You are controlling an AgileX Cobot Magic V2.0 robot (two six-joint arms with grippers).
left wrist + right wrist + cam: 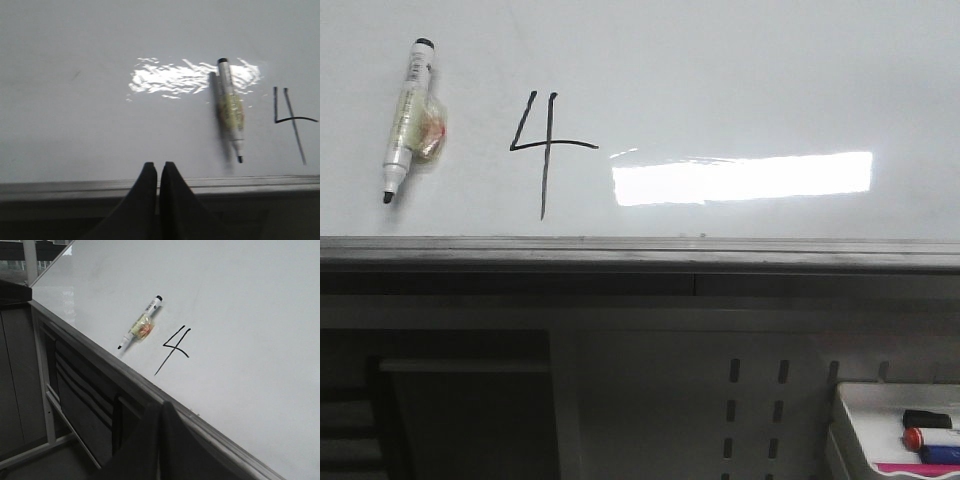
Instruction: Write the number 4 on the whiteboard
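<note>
The number 4 (545,150) is drawn in thin black strokes on the whiteboard (740,80), with a slanted stroke, a bar and a long vertical. It also shows in the left wrist view (292,120) and the right wrist view (175,347). A white marker (408,118) with a black tip lies uncapped on the board left of the 4. My left gripper (158,165) is shut and empty over the board's front edge, apart from the marker (231,107). My right gripper (162,405) is shut and empty at the board's edge. Neither gripper shows in the front view.
The whiteboard's grey metal edge (640,250) runs across the front. A bright glare patch (740,178) lies right of the 4. A small white tray (865,410) with coloured markers sits below at the front right. Dark shelving (460,400) stands under the board.
</note>
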